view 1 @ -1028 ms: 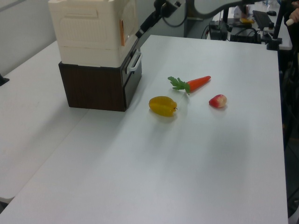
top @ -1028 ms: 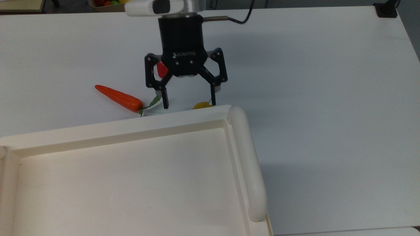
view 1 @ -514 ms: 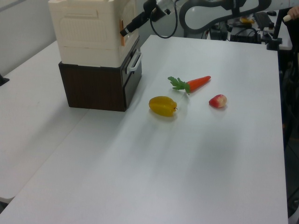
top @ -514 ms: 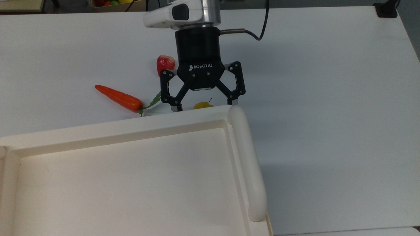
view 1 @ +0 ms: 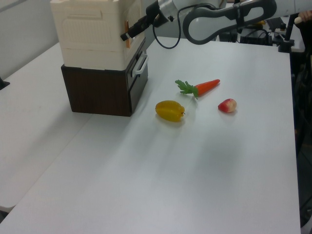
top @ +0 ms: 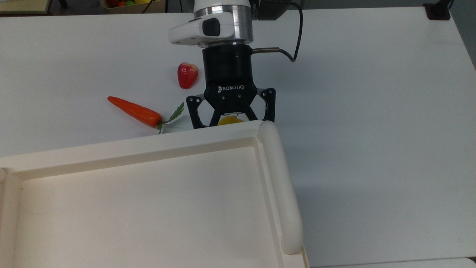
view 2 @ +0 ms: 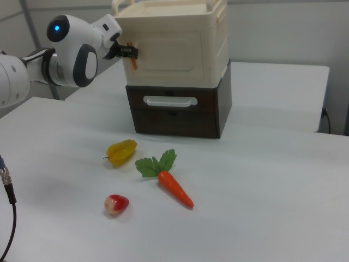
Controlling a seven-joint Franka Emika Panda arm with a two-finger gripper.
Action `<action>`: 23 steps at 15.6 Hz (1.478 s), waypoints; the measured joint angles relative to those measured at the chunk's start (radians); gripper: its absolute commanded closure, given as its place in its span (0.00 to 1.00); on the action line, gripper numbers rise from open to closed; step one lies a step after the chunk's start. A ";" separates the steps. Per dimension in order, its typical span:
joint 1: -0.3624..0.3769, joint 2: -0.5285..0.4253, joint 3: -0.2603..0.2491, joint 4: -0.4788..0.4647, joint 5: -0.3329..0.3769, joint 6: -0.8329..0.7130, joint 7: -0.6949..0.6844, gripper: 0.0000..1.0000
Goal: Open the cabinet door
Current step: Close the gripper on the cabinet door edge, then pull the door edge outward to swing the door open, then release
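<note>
Now the spread-fingered tool (top: 232, 124) sits at the closed cabinet door (view 2: 166, 53) edge.

Robotics lab: plain white worktop (view 1: 204, 161), toy carrot (view 2: 174, 188) and fruit, robot arm (view 1: 229, 17), cabled equipment at the left view's one o'clock.

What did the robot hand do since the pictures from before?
The gripper slid toward the top view's right and came in close to the cream cabinet, its fingertips now hidden behind the top edge. In the right view it sits by the orange tab on the cabinet door. The carrot, red fruit and yellow fruit stayed put.
</note>
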 measured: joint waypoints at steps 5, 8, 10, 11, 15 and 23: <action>-0.011 0.001 -0.007 0.001 -0.030 0.000 0.000 0.96; -0.011 0.001 -0.007 0.001 -0.030 0.000 0.000 0.98; -0.011 0.000 -0.007 -0.001 -0.029 0.000 0.001 0.98; -0.011 -0.002 -0.006 -0.006 -0.029 0.000 0.001 0.98; -0.011 -0.041 -0.006 -0.049 -0.029 -0.032 0.001 0.97; -0.030 -0.159 -0.009 -0.070 0.040 -0.381 -0.067 0.53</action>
